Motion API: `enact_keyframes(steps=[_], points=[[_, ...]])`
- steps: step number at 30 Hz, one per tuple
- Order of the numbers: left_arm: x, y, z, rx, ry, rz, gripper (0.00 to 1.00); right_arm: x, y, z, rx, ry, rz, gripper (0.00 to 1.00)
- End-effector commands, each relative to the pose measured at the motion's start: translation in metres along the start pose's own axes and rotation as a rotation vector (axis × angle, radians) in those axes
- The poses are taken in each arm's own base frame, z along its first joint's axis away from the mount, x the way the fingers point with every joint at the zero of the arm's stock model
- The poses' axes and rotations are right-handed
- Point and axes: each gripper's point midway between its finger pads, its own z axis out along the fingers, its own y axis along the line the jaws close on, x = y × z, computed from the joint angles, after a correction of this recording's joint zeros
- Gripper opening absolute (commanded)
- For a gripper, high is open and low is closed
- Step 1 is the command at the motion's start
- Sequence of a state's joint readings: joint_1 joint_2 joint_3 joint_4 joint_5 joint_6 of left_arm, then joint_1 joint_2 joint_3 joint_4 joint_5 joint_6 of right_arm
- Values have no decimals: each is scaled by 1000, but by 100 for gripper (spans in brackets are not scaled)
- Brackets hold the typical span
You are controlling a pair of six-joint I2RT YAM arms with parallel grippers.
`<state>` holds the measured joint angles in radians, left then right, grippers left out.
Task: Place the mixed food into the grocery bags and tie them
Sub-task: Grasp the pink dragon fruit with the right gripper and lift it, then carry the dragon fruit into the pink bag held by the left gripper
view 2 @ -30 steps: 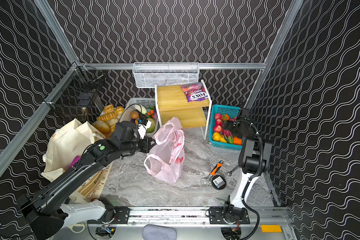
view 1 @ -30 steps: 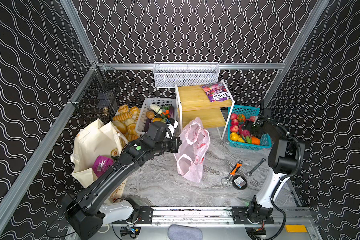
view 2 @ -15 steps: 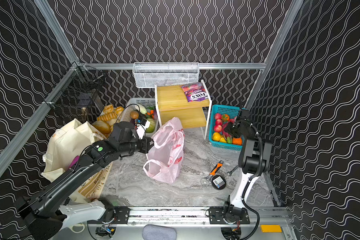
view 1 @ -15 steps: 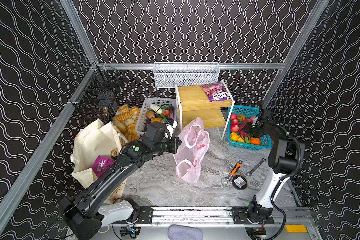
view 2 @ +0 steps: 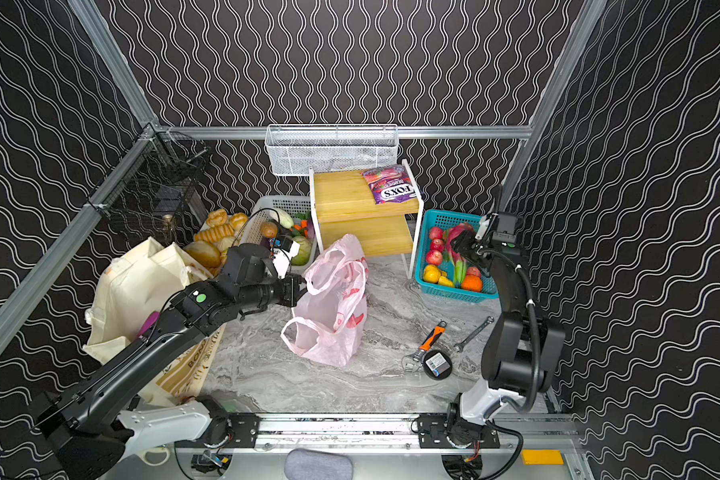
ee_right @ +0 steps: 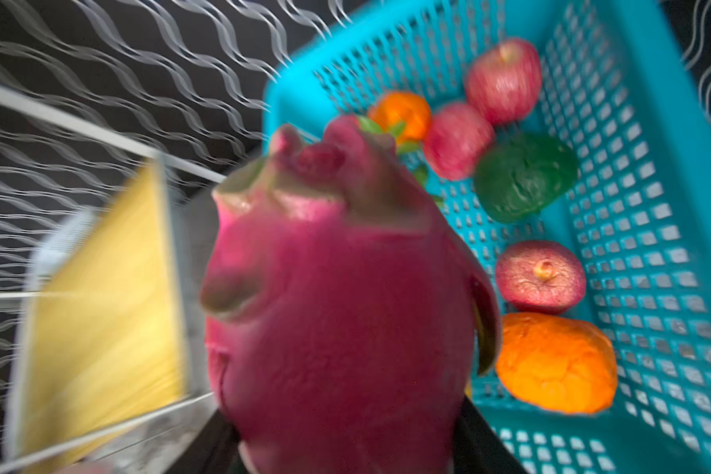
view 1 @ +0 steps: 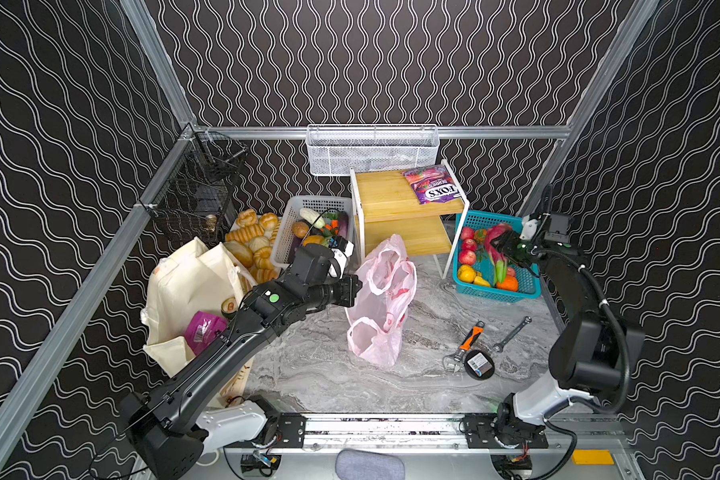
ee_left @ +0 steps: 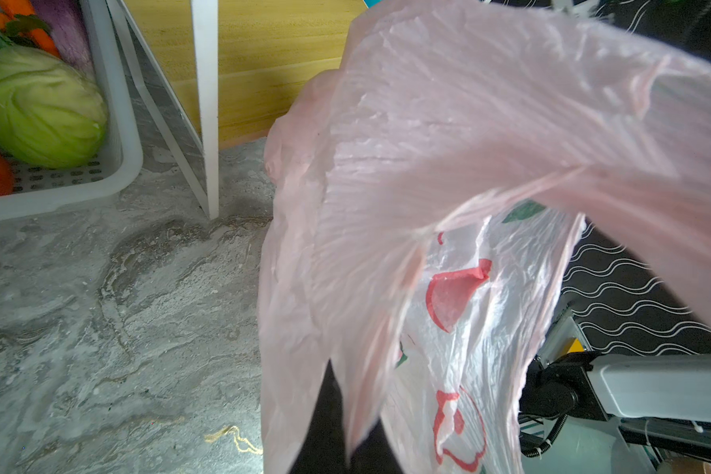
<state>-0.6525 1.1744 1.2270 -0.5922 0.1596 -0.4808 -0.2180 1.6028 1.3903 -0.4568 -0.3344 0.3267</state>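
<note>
The left arm (view 1: 242, 332) reaches in from 7 o'clock, and the left jaws are closed on the rim of the pink bag (view 1: 381, 307), pinching it at the bag's 9 o'clock edge in both top views. The bag stands near the middle of the bench (view 1: 329, 374), mouth up and slack. In the left wrist view its plastic hangs off the jaws and fills most of the frame (red prints show through it).

At 9 o'clock the tote (view 1: 188, 286) sits open at the bench edge, with a pouch (view 1: 204, 328) and a can (view 1: 228, 307) in its mouth.

The right arm (view 1: 591, 332) bends toward 2 o'clock, over the basket (view 1: 495, 296). The right jaws grip the dragon fruit (ee_right: 337, 320). The right wrist view, blurred, shows it filling the middle right at the jaws, with apples (ee_right: 503, 80) and an orange (ee_right: 555, 361) lying on the basket floor behind it. Whether the fruit is clear of the others I cannot tell.

At 12 o'clock the FOX'S bag (view 1: 435, 189) lies on top of the shelf (view 1: 387, 195). A wrench (view 1: 468, 338) lies on the bench at 4 o'clock, well apart from the pink bag.
</note>
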Motion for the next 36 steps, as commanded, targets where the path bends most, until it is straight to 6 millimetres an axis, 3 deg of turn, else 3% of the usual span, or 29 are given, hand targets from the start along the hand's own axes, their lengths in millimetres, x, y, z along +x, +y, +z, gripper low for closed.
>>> enact_keyframes(steps=[1, 4, 7, 14, 20, 24, 29, 36], points=[[-6, 1, 0, -2, -24, -10, 0, -4, 30, -25, -122, -35, 15, 43], [-7, 1, 1, 3, -29, -15, 0, 7, 51, -47, -218, -14, 52, 42], [-7, 3, 1, 8, -27, -18, 0, 35, 71, -63, -341, 61, 80, 43], [-9, 7, 1, 18, -37, -40, 0, 109, 90, -94, -393, 227, 71, 43], [-12, 5, 0, 29, -42, -38, 0, 178, 148, -126, -515, 421, -99, 43], [-10, 5, 2, 33, -37, -54, 0, 202, 179, -155, -629, 506, -182, 42], [-12, 5, 3, 37, -50, -69, 0, 230, 202, -194, -767, 618, -274, 41], [-14, 2, 8, 51, -44, -86, 0, 234, 246, -245, -1083, 623, -296, 39]])
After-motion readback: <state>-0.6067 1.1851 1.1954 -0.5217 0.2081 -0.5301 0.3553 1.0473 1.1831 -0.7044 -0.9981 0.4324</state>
